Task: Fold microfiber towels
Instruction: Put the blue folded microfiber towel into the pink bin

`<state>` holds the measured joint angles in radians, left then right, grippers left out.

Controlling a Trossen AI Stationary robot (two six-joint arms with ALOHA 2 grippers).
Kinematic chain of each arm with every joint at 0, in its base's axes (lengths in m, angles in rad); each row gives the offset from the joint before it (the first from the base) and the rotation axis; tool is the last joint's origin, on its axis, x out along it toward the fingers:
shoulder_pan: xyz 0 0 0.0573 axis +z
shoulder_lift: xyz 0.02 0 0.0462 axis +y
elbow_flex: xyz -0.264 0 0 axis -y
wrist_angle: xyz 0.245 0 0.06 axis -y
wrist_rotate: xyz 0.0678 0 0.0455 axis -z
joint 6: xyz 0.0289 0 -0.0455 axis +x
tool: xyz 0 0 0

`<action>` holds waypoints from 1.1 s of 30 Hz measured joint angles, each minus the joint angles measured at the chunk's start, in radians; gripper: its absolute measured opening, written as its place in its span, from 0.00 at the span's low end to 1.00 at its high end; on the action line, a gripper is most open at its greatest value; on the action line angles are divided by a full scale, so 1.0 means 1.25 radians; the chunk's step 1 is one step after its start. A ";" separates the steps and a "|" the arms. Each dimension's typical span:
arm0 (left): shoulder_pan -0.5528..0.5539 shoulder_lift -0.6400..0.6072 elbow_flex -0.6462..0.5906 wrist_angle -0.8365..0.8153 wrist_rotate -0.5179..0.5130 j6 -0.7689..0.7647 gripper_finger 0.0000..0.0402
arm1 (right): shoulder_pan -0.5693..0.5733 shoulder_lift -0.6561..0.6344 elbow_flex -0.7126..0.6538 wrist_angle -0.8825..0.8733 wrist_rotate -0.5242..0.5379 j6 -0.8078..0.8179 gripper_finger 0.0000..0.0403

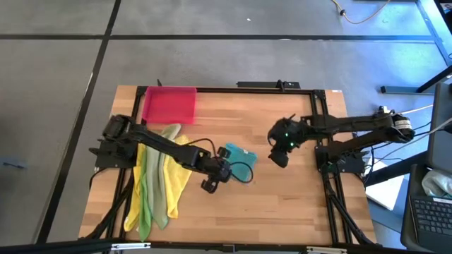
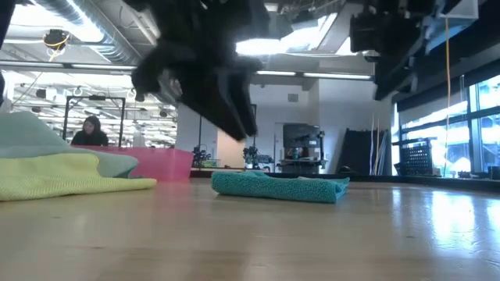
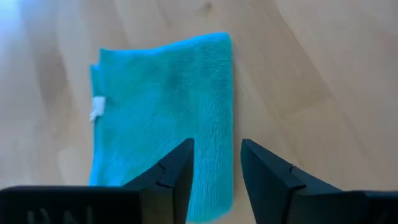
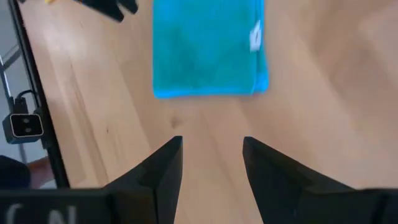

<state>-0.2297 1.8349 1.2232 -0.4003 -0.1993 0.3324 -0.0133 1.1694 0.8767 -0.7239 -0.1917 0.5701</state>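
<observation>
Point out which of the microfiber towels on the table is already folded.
The teal microfiber towel, lying flat as a neat rectangle by itself mid-table. The yellow and green towels lie in a loose heap at the left.

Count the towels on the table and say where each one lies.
At least 4: a folded teal towel mid-table; two yellow towels and a green towel heaped under the left arm. More may be hidden.

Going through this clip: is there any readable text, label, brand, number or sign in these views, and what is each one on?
None can be read.
White tag on the teal towel: blank or too blurred to tell.
Raised marks on the left claw housing, at the wrist view's bottom edge: cut off, unreadable.
Raised marks on the right claw housing: cut off, unreadable.
Room behind the table, low view: no legible signs.
</observation>
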 joint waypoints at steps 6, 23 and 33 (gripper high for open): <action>0.011 0.093 0.057 0.000 0.035 0.082 0.40 | 0.092 -0.002 -0.050 0.001 0.005 0.126 0.43; 0.042 0.176 0.087 0.008 0.047 0.028 0.41 | 0.180 -0.002 -0.064 0.022 0.033 0.252 0.43; 0.067 0.179 0.086 0.015 0.109 -0.048 0.19 | 0.188 -0.002 -0.063 0.026 0.027 0.255 0.43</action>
<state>-0.1457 2.0590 1.3308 -0.3815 -0.0636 0.2718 0.2215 1.1675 0.7975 -0.6914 -0.1577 0.8894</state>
